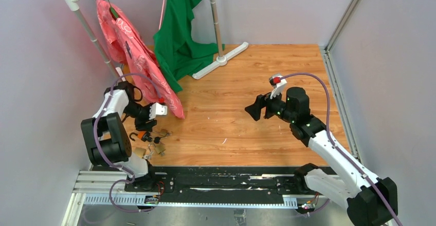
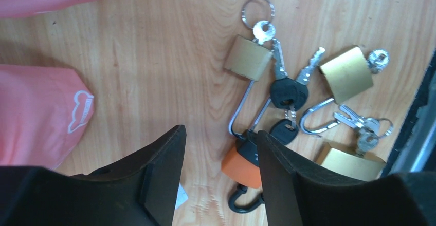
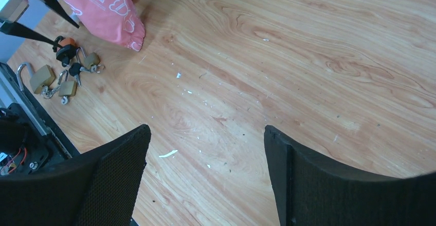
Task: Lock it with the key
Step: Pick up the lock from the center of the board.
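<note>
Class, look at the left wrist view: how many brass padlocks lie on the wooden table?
3. One brass padlock lies top centre by the key ring, one at the upper right with its shackle open, one at the lower right. More may be hidden behind the end effector.

Padlocks (image 2: pixel 248 57) brushed brass – keys (image 2: pixel 280 61) shiny metal – table (image 2: pixel 154 72) wood.

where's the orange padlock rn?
Left wrist view: the orange padlock lies on the wood floor beside the left gripper right finger, below the black-headed keys.
</note>
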`<state>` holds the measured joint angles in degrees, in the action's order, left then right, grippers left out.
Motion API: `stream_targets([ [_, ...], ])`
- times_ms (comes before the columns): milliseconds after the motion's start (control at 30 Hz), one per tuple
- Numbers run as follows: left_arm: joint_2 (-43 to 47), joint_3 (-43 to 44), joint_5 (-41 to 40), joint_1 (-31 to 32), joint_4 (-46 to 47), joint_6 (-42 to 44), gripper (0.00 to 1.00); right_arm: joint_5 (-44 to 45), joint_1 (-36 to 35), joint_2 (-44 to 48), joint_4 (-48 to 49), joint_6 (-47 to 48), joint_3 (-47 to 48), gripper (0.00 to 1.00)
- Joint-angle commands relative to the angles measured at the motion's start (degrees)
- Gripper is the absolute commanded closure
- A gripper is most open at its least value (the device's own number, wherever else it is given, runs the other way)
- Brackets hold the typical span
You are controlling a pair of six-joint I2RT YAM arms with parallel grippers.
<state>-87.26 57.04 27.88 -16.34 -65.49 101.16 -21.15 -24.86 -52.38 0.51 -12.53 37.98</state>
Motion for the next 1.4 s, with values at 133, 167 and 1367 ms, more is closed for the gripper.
stream_targets([
  [133,-0.2,-4.1,3.3,3.4,7.2,-6.8,0.41,1.6,-3.0,-0.9,1.8,1.6,0.8,0.17],
  [167,1.1,-6.1,2.4,5.1,9.2,-7.3,0.39,1.3,-3.1,-1.2,1.8,1.9,0.9,0.17],
  [1367,6.7,-11.5,0.3,15.6,16.4,-14.5,1.00,5.6,-5.3,0.2,-5.3,2.1,4.6,0.18],
])
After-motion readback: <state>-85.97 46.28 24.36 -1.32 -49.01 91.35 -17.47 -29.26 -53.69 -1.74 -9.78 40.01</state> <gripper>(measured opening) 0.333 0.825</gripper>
